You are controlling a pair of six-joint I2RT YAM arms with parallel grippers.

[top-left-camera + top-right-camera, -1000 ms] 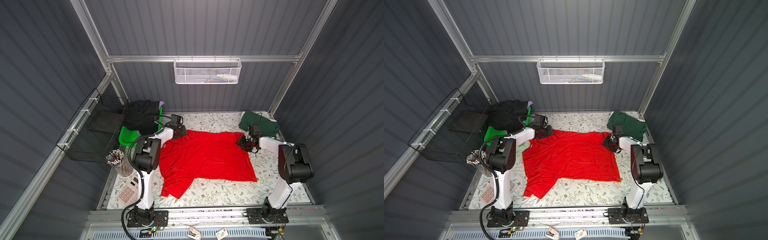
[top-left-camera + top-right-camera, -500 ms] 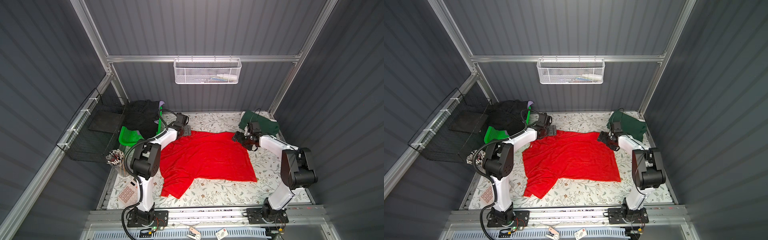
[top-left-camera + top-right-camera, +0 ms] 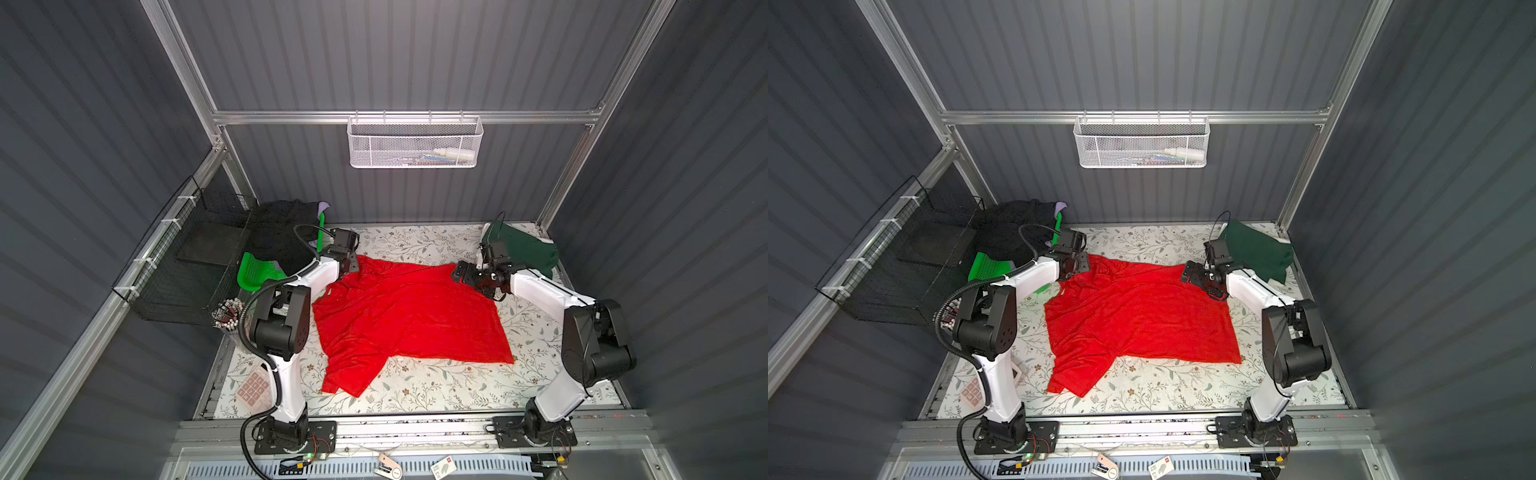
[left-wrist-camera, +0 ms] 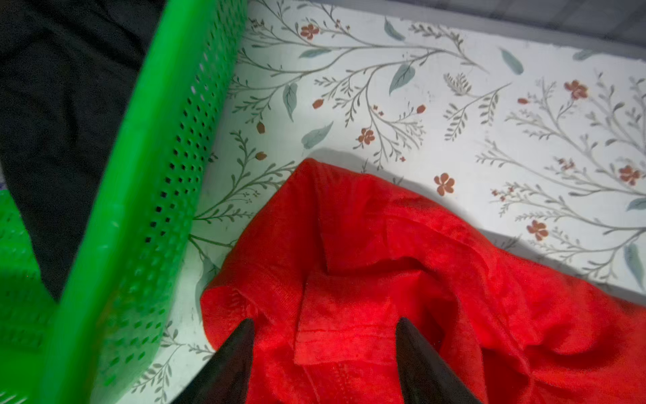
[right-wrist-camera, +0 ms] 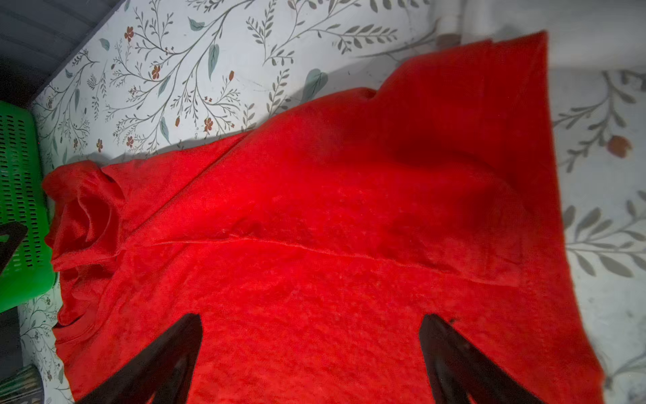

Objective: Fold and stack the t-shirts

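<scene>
Item: red t-shirt (image 3: pixel 409 316), spread mid-bench (image 3: pixel 415 399), long axis left to right, bunched toward the far-left corner. I see the left gripper (image 4: pixel 325 321) parted over that bunch and the right gripper (image 5: pixel 311 316) wide above the far-right end. Cloth extends nearward from both.

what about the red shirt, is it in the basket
No, the red shirt lies spread on the table, beside the basket.

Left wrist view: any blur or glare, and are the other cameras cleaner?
Left wrist view: the green basket blurs toward its near end, the floral mat is sharp, and the red t-shirt is oversaturated with soft folds. Right wrist view: the red glows mid-frame and the mat is partly soft. Both top views: evenly lit and sharp.
</scene>
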